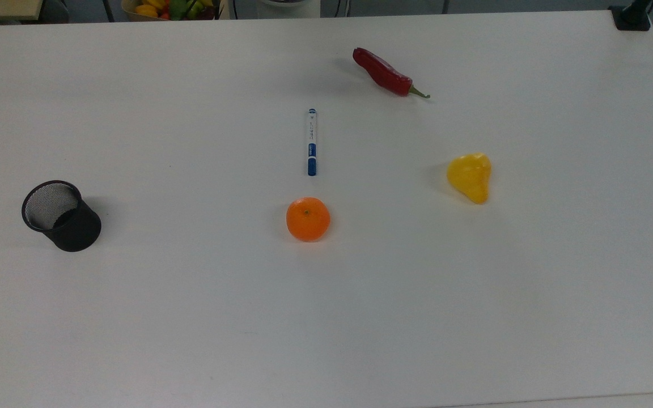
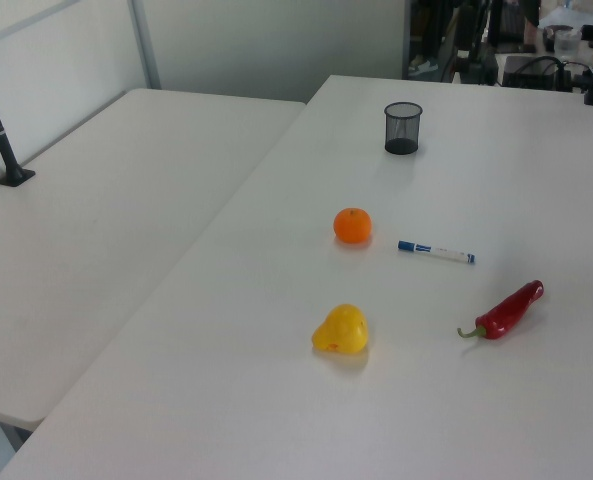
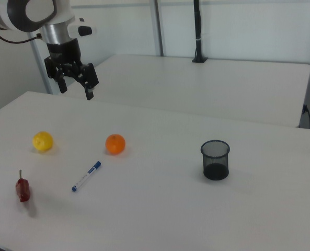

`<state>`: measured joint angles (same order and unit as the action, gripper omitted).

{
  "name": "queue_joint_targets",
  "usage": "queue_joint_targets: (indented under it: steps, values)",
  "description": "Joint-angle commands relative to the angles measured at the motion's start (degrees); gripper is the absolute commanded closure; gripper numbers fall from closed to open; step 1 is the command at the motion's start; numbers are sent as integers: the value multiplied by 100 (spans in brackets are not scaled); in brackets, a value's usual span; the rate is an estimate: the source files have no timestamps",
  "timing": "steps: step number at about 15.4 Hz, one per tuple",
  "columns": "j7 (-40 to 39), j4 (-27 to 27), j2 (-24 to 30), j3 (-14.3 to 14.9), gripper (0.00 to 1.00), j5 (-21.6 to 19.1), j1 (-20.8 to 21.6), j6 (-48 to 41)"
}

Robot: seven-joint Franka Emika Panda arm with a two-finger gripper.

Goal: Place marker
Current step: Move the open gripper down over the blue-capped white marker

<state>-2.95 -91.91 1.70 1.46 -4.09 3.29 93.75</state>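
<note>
The marker (image 1: 311, 141) lies flat on the white table, a slim white pen with a blue cap, just beyond the orange (image 1: 308, 219) in the top view. In the left view the marker (image 2: 435, 251) lies to the right of the orange (image 2: 352, 225). The right view has the marker (image 3: 86, 176) lying below and left of the orange (image 3: 115, 144). My gripper (image 3: 75, 89) hangs high above the table at the right view's upper left, open and empty, well away from the marker.
A black mesh cup (image 1: 61, 215) stands upright at the top view's left. A red chili pepper (image 1: 386, 73) lies beyond the marker and a yellow pear-shaped fruit (image 1: 470, 177) to its right. A second table (image 2: 96, 240) adjoins in the left view.
</note>
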Motion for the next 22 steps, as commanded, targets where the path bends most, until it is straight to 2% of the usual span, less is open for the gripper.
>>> queue_joint_targets:
  steps: [1, 9, 12, 15, 18, 20, 22]
  values:
    - [-21, -186, 41, 56, 0, 66, 137, 308]
    - [-56, -423, -11, 56, 0, 75, 146, 389]
    - [-74, -678, -47, 56, 0, 93, 383, 441]
    - [-21, -1029, -47, 21, 0, 181, 524, 959]
    - [110, -1284, -160, -163, 0, 181, 559, 1390]
    - [338, -1425, -274, -303, 0, 189, 568, 1654]
    - [479, -1435, -450, -321, 0, 181, 682, 1839]
